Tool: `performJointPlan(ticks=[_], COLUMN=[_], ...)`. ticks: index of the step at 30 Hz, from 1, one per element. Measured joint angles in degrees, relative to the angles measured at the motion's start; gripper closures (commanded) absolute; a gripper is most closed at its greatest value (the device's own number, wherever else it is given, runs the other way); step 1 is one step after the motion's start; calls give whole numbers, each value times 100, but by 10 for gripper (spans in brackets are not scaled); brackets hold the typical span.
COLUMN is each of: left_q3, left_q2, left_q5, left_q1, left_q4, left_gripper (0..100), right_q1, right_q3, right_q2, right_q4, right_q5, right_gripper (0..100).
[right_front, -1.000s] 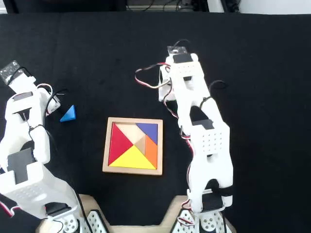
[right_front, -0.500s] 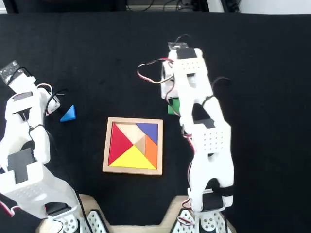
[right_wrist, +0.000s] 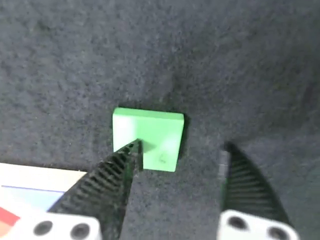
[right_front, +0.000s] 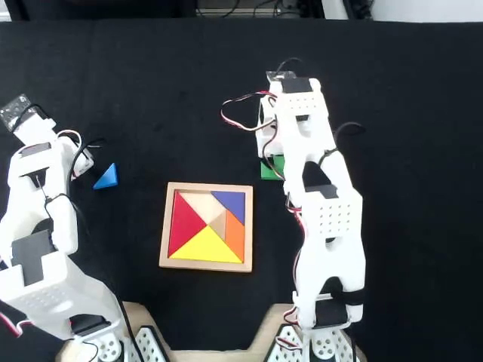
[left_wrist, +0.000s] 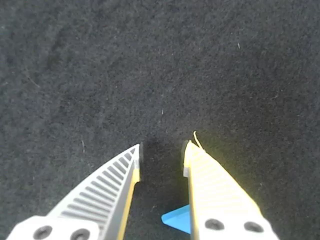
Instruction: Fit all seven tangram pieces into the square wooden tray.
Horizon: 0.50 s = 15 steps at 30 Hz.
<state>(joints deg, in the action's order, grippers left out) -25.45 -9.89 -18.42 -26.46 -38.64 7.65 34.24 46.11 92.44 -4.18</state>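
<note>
A: As the right arm (right_front: 324,219) slides right, a green square (right_front: 270,167) shows on the desk (right_front: 392,90), just off the tray's (right_front: 205,265) far right corner.
B: The right gripper (right_wrist: 180,147) hangs released over it; that piece needs seating.

Bare cloth (right_front: 136,219) between blue triangle (right_front: 106,176) and wooden tray (right_front: 206,186); green square (right_front: 269,169) near the tray, partly under right arm (right_front: 324,219).

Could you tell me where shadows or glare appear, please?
Right wrist view: the green square block throws a thin shadow along one edge; left wrist view: shadow pools between the tips of the left gripper; high view: no glare on the square wooden tray.
</note>
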Motion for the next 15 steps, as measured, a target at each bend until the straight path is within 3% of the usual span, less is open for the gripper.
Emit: performJointPlan(ticks=[15], left_q3=[0], left_q2=[0], left_q5=[0], left_q1=[0], left_q4=[0], left_gripper=[848], right_q1=[176], right_q3=[738], right_q2=[0], right_q4=[580], right_q5=[9], right_gripper=[725])
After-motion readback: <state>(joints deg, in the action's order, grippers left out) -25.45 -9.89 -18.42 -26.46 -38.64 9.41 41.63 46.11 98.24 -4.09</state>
